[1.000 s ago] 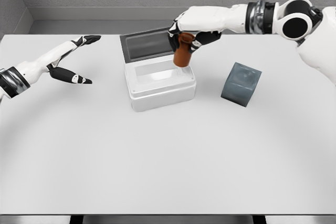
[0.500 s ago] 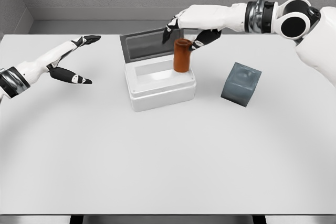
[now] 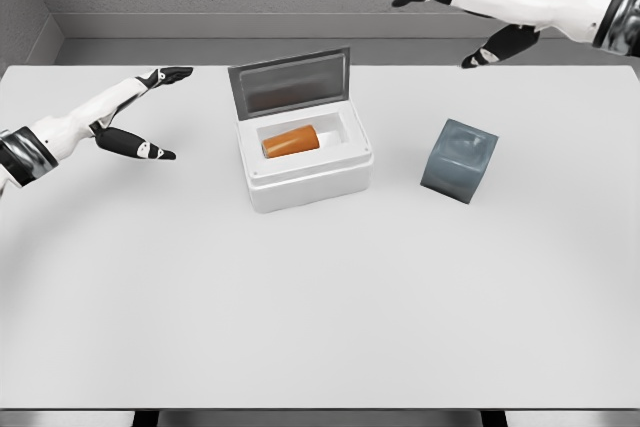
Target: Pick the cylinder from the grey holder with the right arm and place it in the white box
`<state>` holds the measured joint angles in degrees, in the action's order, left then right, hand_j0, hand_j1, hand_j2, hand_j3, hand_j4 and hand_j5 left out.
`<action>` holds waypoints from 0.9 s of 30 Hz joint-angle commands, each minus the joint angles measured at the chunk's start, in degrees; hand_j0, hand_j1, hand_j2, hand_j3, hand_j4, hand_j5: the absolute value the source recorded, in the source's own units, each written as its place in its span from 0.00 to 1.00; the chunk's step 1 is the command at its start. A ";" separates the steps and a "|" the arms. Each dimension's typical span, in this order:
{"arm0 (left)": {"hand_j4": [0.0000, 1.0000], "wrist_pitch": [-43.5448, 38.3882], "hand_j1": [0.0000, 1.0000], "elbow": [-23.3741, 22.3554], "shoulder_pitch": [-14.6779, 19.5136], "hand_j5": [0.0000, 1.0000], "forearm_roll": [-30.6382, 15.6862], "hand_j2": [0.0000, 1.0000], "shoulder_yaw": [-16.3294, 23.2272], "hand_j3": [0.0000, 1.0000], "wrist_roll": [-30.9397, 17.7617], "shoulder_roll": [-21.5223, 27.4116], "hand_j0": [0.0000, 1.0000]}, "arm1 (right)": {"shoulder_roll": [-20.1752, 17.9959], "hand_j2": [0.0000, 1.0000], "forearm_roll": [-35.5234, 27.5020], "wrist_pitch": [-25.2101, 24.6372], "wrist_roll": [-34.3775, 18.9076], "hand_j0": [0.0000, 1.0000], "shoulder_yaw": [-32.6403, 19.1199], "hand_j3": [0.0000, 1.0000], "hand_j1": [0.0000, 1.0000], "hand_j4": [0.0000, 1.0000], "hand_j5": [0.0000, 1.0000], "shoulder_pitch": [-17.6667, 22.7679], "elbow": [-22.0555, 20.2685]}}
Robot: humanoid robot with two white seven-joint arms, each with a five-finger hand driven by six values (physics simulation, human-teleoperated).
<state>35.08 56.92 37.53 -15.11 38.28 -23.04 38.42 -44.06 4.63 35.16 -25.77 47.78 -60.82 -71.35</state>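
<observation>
An orange-brown cylinder (image 3: 290, 140) lies on its side inside the white box (image 3: 304, 182), whose grey lid (image 3: 290, 82) stands open behind it. The grey holder (image 3: 459, 160) sits tilted on the table to the right of the box, with nothing in it that I can see. My right hand (image 3: 448, 15) is high above the table's far edge, up and right of the box, fingers spread and holding nothing. Over the table's left side my left hand (image 3: 160, 113) hovers open.
The white table (image 3: 320, 297) stretches wide in front of the box and holder. A grey wall runs behind the table's far edge.
The right hand let go of the cylinder over the box, then rose and pulled back to the upper right. The cylinder dropped and now lies on its side in the box.
</observation>
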 commanded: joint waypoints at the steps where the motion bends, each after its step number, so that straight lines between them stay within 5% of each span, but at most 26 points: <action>1: 1.00 -0.08 1.00 0.03 0.00 1.00 -0.36 1.00 -0.05 1.00 0.02 -0.10 1.00 | -3.66 1.00 -0.50 -0.16 0.54 1.00 -0.50 1.00 1.00 1.00 1.00 0.00 -1.86; 8: 1.00 -0.08 1.00 -0.06 0.44 1.00 -0.27 1.00 0.04 1.00 -1.12 -2.74 1.00 | -13.33 1.00 -0.50 -0.16 0.98 1.00 -0.59 1.00 1.00 1.00 1.00 6.15 -13.11; 18: 1.00 -0.08 1.00 -0.85 1.32 1.00 0.25 1.00 -0.23 1.00 -2.62 -4.76 1.00 | -15.53 1.00 -0.41 -0.16 0.89 1.00 -6.12 1.00 1.00 1.00 1.00 12.30 -14.08; 27: 1.00 -0.08 1.00 -1.73 2.11 1.00 0.52 1.00 -1.46 1.00 -2.62 -6.08 1.00 | -15.26 1.00 -0.41 -0.16 0.81 1.00 -6.65 1.00 1.00 1.00 1.00 12.66 -14.08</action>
<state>35.09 55.42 39.73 -14.20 37.03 -25.68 32.59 -59.34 4.58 35.13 -24.99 41.33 -48.08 -85.42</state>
